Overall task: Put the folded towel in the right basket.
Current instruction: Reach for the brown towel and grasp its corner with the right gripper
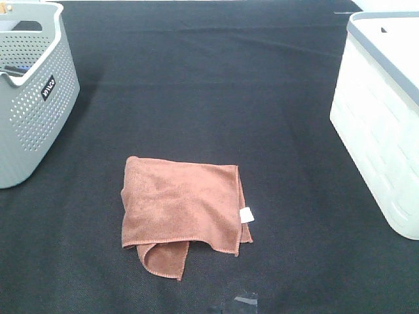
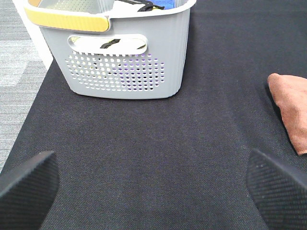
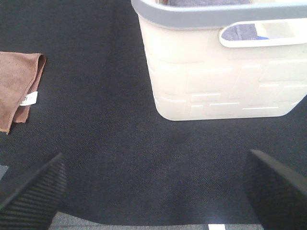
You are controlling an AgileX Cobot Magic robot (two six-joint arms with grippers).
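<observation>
1. Jaws of the right gripper (image 3: pixel 153 196) stand wide apart with nothing between them, over bare table (image 3: pixel 120 143).
2. The left gripper (image 2: pixel 151 201) is likewise spread and empty, with only table under the gap.
3. Outward from the right gripper, the folded towel (image 3: pixel 17 86) lies flat on the table toward the robot's left, well apart from the fingertips. The edge carrying the white tag (image 3: pixel 29 99) is the one turned to this gripper's side.
4. Ahead of the same gripper, toward the robot's right, stands the right basket (image 3: pixel 216 81), upright and near.
5. Outward from the left gripper, only 1 corner of the towel (image 2: pixel 292 110) shows, off toward the middle of the table. The grey basket (image 2: pixel 124 62) stands ahead of it.
6. The exterior high view shows neither arm. There the towel (image 1: pixel 183 206) sits in the near middle of the table, a shade left of centre, well apart from both baskets. It is a rough square, slightly wider across than deep, with 1 loose flap (image 1: pixel 163 258) poking out at its near edge.
7. Neither gripper looks clearly nearer. The right arm seems the better choice, since the tagged edge faces it and the basket (image 1: pixel 376 124) stands on its side, so the carry would run in 1 direction, left to right.
</observation>
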